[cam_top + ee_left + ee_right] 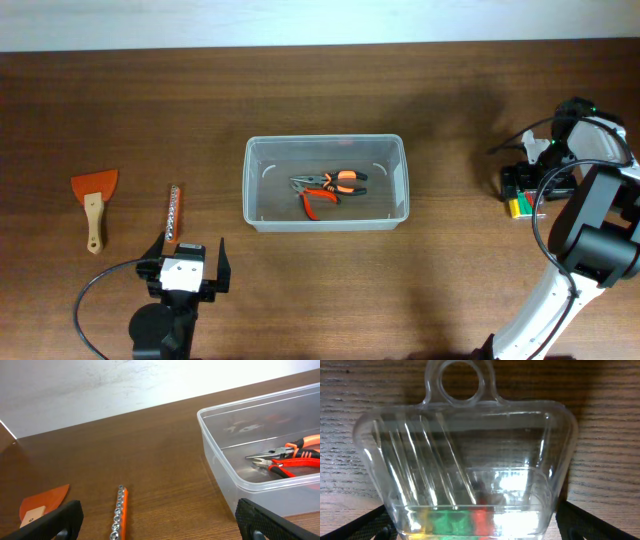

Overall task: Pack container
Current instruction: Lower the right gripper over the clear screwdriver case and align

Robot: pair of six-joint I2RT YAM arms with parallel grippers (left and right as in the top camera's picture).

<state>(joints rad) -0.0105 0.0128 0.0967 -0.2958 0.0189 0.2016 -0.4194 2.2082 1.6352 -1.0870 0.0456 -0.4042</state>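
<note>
The container (251,190) is a large clear tub in the middle of the table. It also shows in the left wrist view (220,462). Inside lie orange-and-black pliers (340,180) and red-handled pliers (314,201). My left gripper (187,264) is open and empty near the front edge, left of the tub, with an orange socket rail (119,512) between its fingers' line of sight. My right gripper (522,183) is at the far right. Its open fingers (472,527) straddle a small clear case (465,455) with yellow, green and red pieces lying on the table.
The socket rail (173,215) lies just beyond the left gripper. An orange scraper with a wooden handle (93,203) lies at the far left. The back table edge meets a white surface.
</note>
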